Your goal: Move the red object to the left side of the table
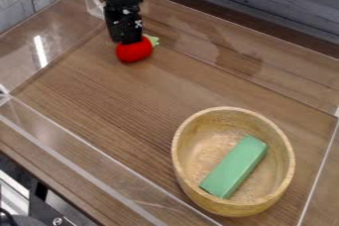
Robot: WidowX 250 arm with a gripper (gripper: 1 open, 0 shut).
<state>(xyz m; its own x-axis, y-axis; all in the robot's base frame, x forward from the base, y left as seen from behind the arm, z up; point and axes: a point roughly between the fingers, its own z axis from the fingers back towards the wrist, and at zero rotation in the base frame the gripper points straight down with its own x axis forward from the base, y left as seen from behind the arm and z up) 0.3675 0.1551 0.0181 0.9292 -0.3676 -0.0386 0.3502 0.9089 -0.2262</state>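
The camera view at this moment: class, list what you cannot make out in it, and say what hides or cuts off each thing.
- Black gripper: its fingertips merge with the small round red toy; contact cannot be told.
- Red toy: its upper part is hidden behind the gripper.
- Robot arm: cut off by the top edge.
- Round light wooden bowl: the floor under the green rectangular block is hidden.
- Brown wood-grain table: near corner lost at the bottom edge.
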